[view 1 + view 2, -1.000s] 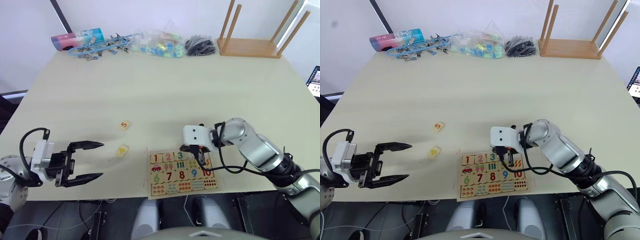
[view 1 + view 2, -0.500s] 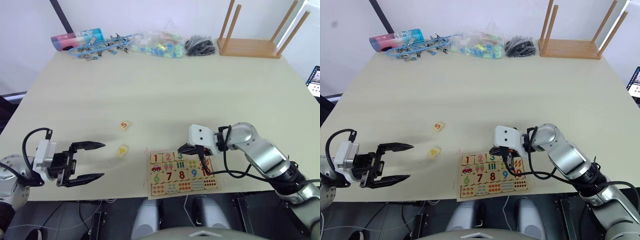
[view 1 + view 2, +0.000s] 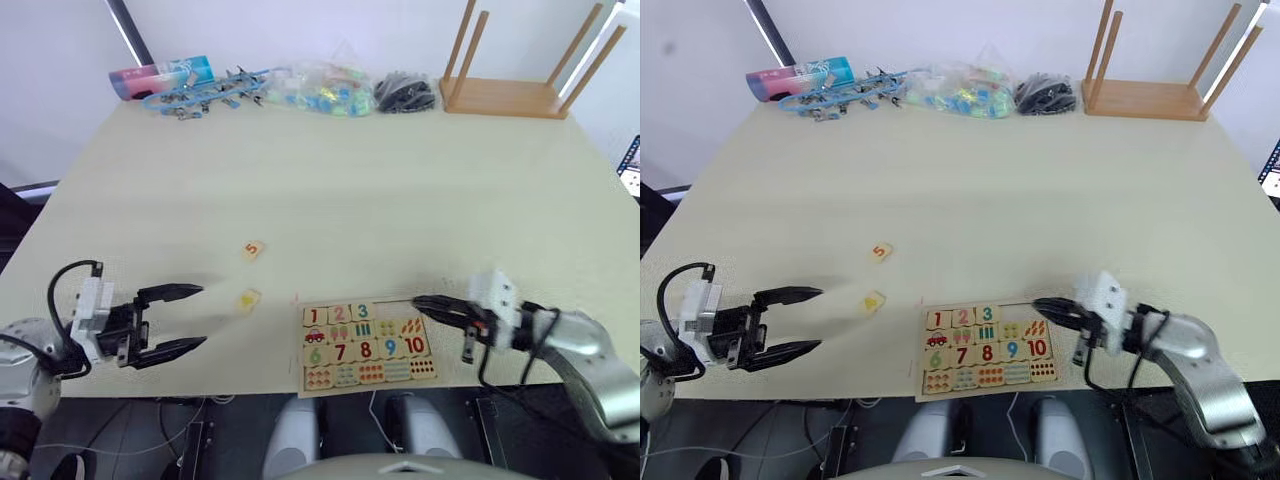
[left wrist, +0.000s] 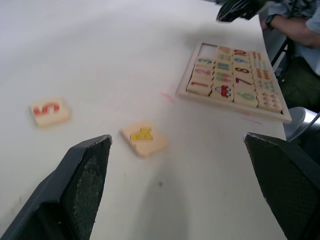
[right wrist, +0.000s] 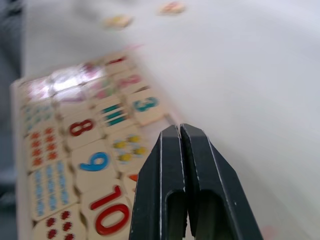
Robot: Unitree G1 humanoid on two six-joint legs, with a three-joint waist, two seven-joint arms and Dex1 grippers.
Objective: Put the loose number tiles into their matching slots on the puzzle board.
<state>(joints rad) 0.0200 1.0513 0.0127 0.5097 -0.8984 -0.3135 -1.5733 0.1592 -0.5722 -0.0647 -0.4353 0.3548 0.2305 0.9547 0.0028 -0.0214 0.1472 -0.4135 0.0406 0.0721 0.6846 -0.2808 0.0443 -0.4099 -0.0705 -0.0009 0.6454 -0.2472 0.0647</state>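
Observation:
The puzzle board lies at the table's front edge, with tiles 1, 2 and 3 seated in its first row. To the right of the 3, two slots look bare. Two loose number tiles rest on the table left of the board: the yellow 4 and, farther back, the orange 5. Both also show in the left wrist view, the 4 tile nearer than the 5 tile. My left gripper is open and empty, left of the 4. My right gripper is shut and empty at the board's far right corner, its fingers above the board.
Along the far edge lie a pink-and-teal tube, blue clips, a bag of coloured pieces, a black bundle and a wooden stand. A person's arm shows beyond the board.
My right arm has pulled back to the right, off the board's middle, so its gripper now sits at the board's far right corner. The left gripper and both loose tiles have stayed put.

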